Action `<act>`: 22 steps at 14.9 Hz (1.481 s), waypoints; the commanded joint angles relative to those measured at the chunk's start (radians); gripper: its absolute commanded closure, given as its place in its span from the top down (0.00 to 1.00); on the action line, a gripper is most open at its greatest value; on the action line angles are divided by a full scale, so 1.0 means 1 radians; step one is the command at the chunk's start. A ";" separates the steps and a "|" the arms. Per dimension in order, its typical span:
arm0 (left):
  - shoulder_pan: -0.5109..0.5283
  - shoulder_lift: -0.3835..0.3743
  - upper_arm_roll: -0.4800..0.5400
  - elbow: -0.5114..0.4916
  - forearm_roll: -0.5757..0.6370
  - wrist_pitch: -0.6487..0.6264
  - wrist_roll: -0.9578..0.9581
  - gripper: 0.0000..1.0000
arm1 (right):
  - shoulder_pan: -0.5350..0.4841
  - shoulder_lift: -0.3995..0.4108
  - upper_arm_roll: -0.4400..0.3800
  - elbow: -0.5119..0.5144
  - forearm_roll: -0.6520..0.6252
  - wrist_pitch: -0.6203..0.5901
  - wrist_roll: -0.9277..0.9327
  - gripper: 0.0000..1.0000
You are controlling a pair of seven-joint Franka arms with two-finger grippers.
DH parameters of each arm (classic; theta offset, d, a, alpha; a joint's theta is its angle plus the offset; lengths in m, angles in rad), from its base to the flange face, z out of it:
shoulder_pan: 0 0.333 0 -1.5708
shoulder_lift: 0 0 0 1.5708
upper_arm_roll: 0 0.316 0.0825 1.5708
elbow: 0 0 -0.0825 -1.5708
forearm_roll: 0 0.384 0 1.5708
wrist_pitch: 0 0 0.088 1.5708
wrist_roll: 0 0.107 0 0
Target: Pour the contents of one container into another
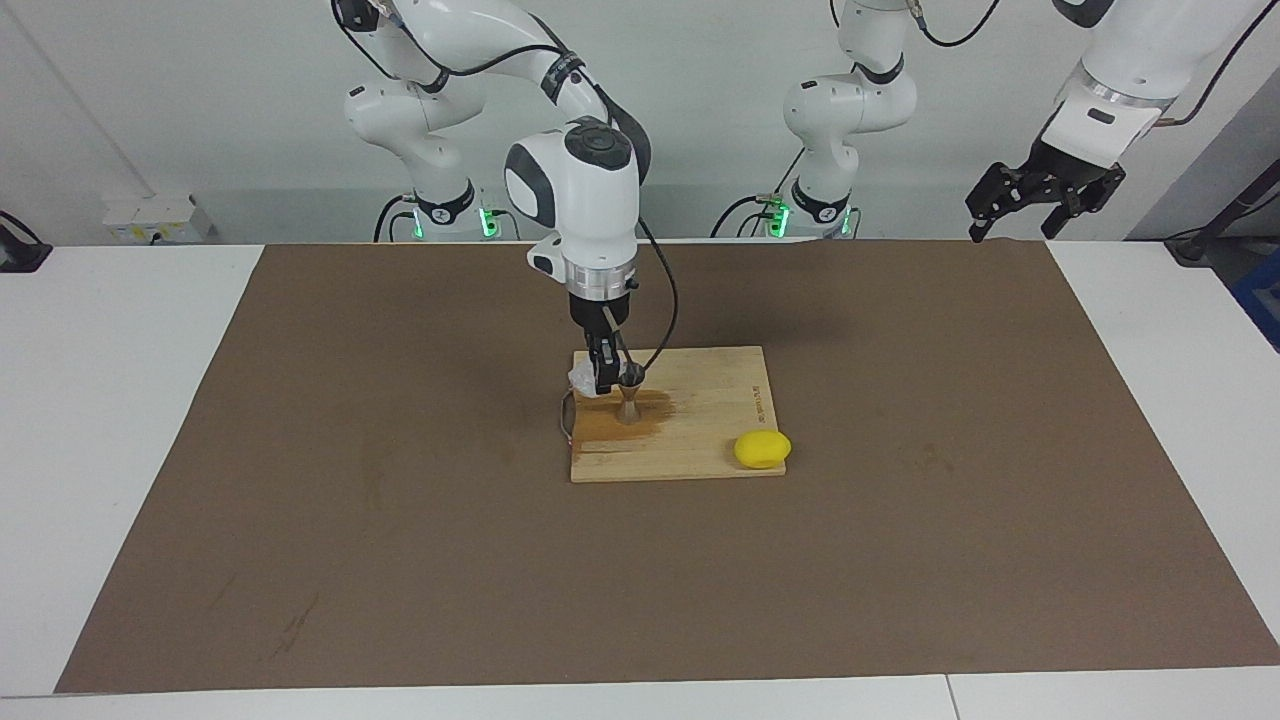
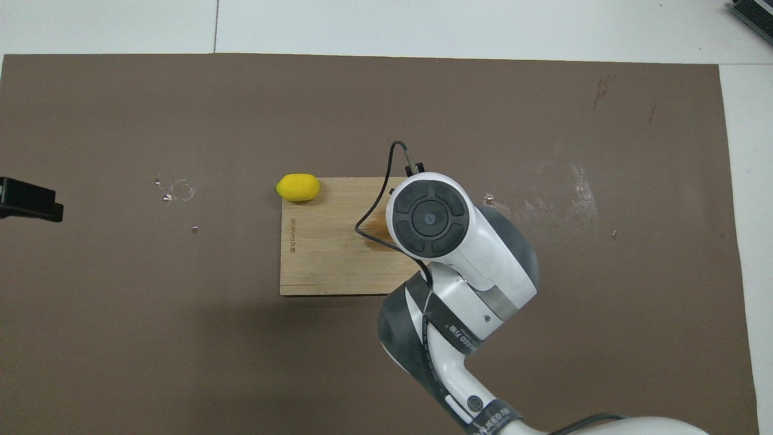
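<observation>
A silver hourglass jigger stands on a wet brown stain at the right arm's end of a wooden board. My right gripper hangs straight down right beside the jigger's top, shut on a small clear cup held at about rim height. I cannot tell how far the cup is tilted. From overhead, the right arm's wrist covers both the cup and the jigger. My left gripper waits open, raised over the table at the left arm's end.
A yellow lemon lies at the board's corner farthest from the robots, toward the left arm's end. A brown mat covers the table. Small clear specks lie on the mat toward the left arm's end.
</observation>
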 commanded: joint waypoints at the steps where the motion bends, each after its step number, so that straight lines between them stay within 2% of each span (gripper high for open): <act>1: 0.013 -0.031 -0.011 -0.033 0.006 -0.002 0.007 1.00 | 0.031 -0.030 -0.002 -0.032 -0.085 -0.014 0.026 0.05; 3: 0.013 -0.031 -0.011 -0.033 0.006 -0.002 0.007 1.00 | 0.037 -0.041 0.001 -0.054 -0.137 -0.014 0.026 0.05; 7: 0.013 -0.032 -0.011 -0.033 0.006 -0.003 0.007 1.00 | 0.040 -0.038 0.003 -0.049 -0.153 -0.007 0.026 0.05; 10: 0.015 -0.031 -0.011 -0.033 0.006 -0.003 0.007 1.00 | 0.034 -0.032 0.004 -0.039 -0.124 -0.005 0.024 0.04; 14: 0.015 -0.031 -0.011 -0.033 0.006 -0.002 0.005 1.00 | 0.023 -0.025 0.004 -0.033 0.010 0.007 0.021 0.01; 22: 0.015 -0.031 -0.011 -0.033 0.006 -0.002 0.007 1.00 | 0.009 -0.019 0.004 -0.022 0.015 0.009 0.009 0.01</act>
